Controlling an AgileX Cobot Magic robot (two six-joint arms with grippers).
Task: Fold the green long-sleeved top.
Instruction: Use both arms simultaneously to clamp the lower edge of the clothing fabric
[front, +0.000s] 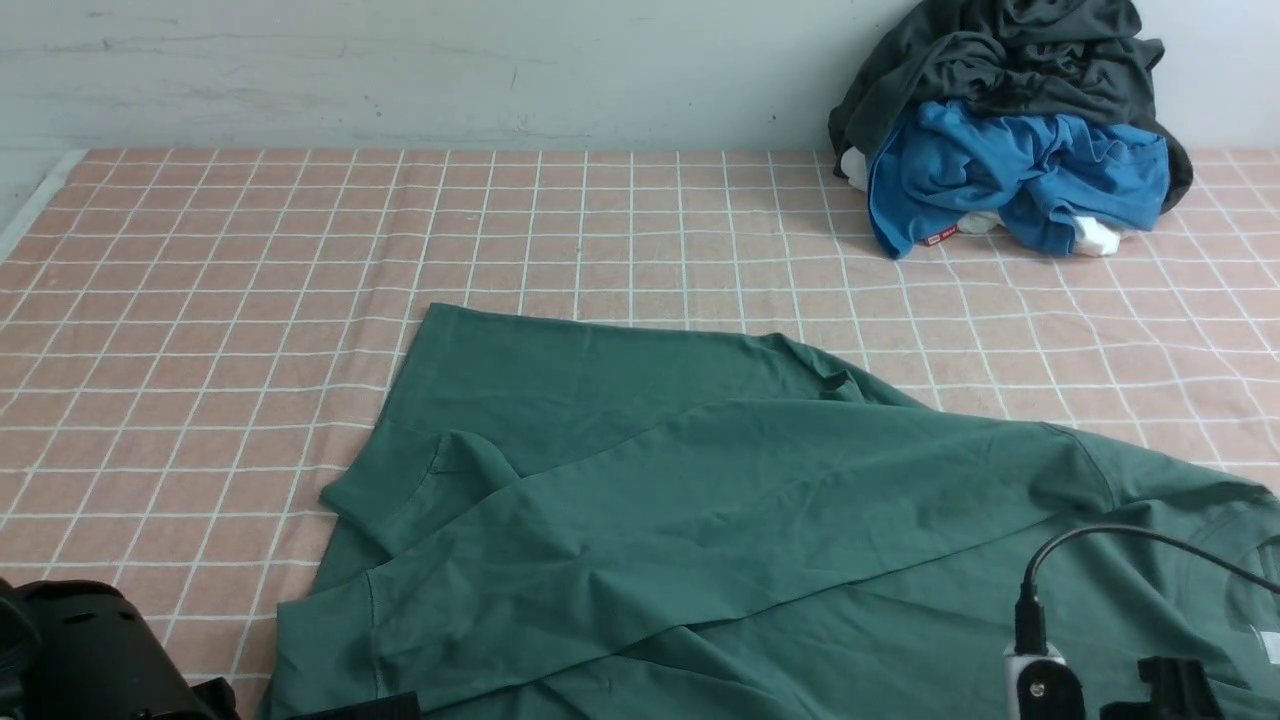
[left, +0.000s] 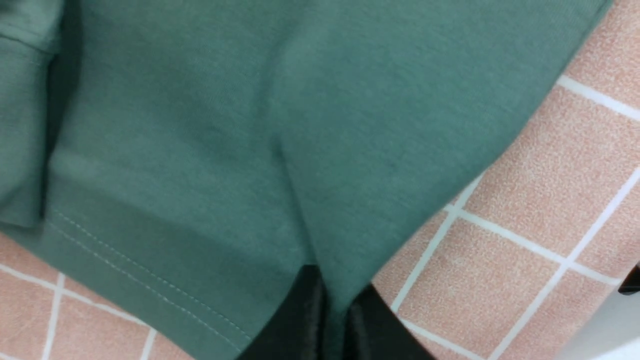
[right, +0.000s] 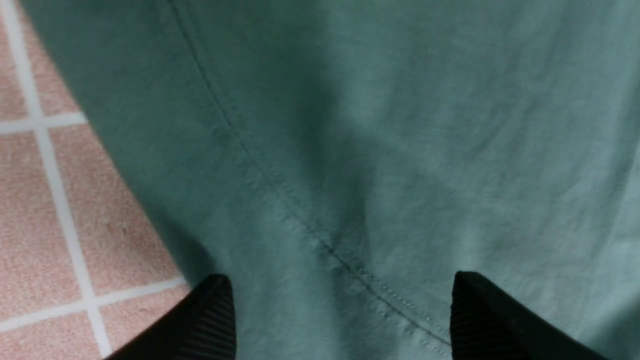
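– While the large, plain dark green long-sleeved jersey top (front: 700, 500) lay spread over the near half of the pink white-checked cloth surface (front: 200, 300), which way did its long axis run?
– Slantwise, from the near left toward the right edge of the front view, with one layer doubled over along a diagonal crease.
– And the left pincer (left: 332, 325)?
– Closed tight on a fold of the top close to its stitched hem, at the near left corner; cloth showed pinched between the two black fingers.
– The right pincer (right: 340, 310)?
– Wide apart, gripping nothing, poised over the fabric beside a curved seam at the near right end.
– So which arm was nearer the next hold?
– The right, I judged: the cloth lay directly beneath its spread fingers, so a short drop and a close would have matched the left's grip.
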